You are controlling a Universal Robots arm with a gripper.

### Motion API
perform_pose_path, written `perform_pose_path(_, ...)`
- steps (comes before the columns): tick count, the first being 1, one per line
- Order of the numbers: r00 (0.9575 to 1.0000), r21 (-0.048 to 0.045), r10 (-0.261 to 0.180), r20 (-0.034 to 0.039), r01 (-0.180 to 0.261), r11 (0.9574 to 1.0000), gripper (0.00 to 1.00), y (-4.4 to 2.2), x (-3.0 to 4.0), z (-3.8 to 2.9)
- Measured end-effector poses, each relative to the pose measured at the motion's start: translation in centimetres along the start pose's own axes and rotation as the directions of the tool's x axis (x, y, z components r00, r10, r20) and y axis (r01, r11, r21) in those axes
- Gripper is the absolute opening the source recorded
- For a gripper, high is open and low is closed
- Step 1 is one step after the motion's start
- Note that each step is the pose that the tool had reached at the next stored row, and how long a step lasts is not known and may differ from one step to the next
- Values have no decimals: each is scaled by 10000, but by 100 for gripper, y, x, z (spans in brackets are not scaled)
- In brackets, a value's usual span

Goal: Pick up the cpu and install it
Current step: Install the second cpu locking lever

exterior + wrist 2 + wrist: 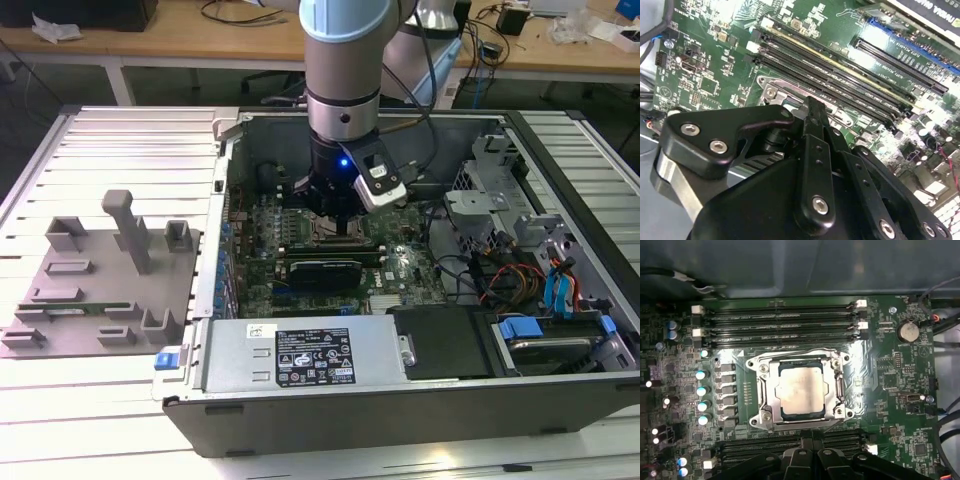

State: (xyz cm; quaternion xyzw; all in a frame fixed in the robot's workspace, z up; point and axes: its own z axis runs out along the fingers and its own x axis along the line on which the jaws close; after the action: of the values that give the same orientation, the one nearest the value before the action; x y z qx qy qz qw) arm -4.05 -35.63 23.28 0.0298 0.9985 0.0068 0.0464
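Observation:
The cpu [801,390], a small square chip with a pale silvery top, lies flat inside the dark metal-framed socket [839,390] on the green motherboard [890,370] in the first wrist view. My gripper [812,454] hangs just above the board beside the socket, its two black fingers side by side with nothing between them. In the second wrist view the gripper [812,106] points down at the socket's frame [771,91]. In the exterior view the gripper [340,222] is lowered into the open computer case [400,400], over the middle of the board.
Memory slots [780,322] run along two opposite sides of the socket. A grey tray [170,250] with upright holders and a green memory stick [75,308] sits at the exterior view's left. A power supply [300,355], cables and drive bays [540,300] crowd the case.

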Motion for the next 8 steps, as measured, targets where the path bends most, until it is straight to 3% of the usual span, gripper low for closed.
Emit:
perform_pose_path(3, 9999, -9, -110, -1, 110, 9999, 11, -13, 57, -1)
perform_pose_path(8, 9998, 35, -207, 47, 206, 9998, 11, -66, 211, -13)
